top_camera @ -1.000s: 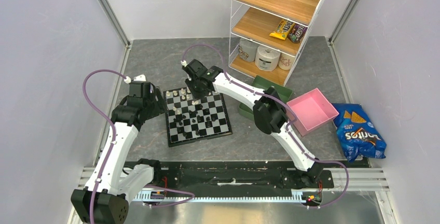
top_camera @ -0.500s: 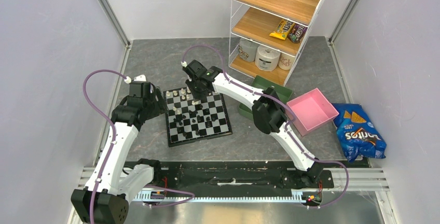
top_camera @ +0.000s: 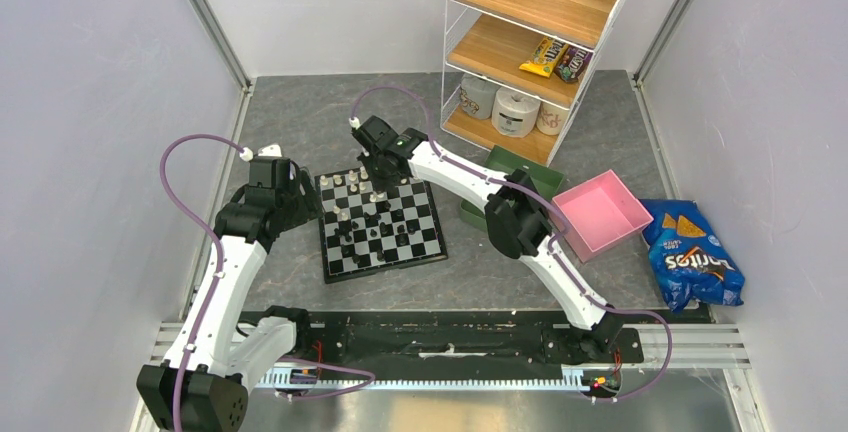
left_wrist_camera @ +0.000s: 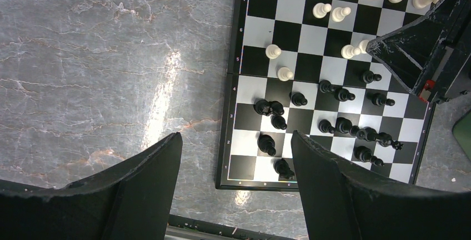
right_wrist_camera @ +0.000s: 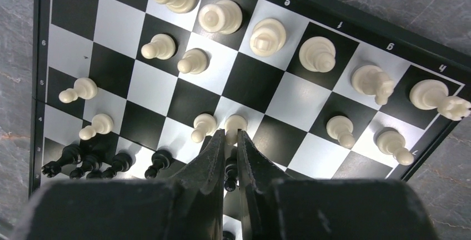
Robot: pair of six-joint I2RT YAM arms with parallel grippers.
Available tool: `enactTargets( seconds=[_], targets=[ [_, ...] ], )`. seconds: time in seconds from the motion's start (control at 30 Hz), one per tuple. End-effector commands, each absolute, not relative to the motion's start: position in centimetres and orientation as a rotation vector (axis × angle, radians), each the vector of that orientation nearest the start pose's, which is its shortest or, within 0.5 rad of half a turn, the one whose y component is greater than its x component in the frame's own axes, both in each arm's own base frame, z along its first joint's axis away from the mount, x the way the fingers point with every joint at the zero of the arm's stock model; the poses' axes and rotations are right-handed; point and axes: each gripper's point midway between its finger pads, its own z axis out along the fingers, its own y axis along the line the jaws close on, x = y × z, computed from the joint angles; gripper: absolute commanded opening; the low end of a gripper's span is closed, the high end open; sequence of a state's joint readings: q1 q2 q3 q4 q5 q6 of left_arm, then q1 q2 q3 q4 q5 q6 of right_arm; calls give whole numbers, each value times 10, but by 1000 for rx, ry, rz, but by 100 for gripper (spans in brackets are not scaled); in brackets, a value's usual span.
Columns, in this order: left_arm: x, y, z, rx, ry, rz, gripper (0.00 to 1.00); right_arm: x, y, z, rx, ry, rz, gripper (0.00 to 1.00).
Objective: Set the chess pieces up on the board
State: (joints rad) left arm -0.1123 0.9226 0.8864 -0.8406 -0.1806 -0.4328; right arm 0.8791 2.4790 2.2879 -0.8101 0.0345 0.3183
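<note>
Left wrist view: left gripper (left_wrist_camera: 236, 140) hangs over the table (left_wrist_camera: 83, 84) just beside the board (left_wrist_camera: 314, 39), jaws wide, nothing between them. It looks parked. Best left there, clear of the other arm.

Board mid-scene, all pieces on it. Black pieces (left_wrist_camera: 344, 124) are bunched loosely on the near half, not in ranks, and some seem to be lying over. White pieces (right_wrist_camera: 222, 16) are mostly along the far rows, with a few pawns stray toward the middle.

Right gripper (right_wrist_camera: 230, 135) is over the board's middle, jaws almost together, tips at a white pawn (right_wrist_camera: 234, 123). Step in hand, as I judge it, is picking this stray pawn to carry it to the pawn row.
- Confirm the pinch before lifting.
- Lift straight up, because another pawn stands just beside it on the left.
- Keep it upright and set it square-centre on a free square.
- Open only once it is seated.

Hard to tell:
- The pawn's head is just at the fingertips, so a real grip can't be confirmed.
- A black piece (right_wrist_camera: 230, 170) shows in the slit between the jaws, either held or just standing below; unclear which.
- The right fingers cover the squares under them.
- The board's right corner is hidden behind the right gripper in the left wrist view.
- Piece types are too small to read from the top view.
</note>
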Motion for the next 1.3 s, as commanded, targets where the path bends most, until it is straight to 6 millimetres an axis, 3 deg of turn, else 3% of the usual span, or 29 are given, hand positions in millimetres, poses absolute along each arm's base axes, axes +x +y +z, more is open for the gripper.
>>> enactTargets(
  seconds=[0.0,0.4,1.27],
  targets=[
    [241,-11,163,-478,2356,-37,79,390,451,75,-646,2455,366,16],
    [242,-12,163,-478,2356,-40,79,416,432,77,-557,2443,325,16],
    [242,-12,162,-479,2360,-44,80,404,439,66,-573,2490,405,15]
  ],
)
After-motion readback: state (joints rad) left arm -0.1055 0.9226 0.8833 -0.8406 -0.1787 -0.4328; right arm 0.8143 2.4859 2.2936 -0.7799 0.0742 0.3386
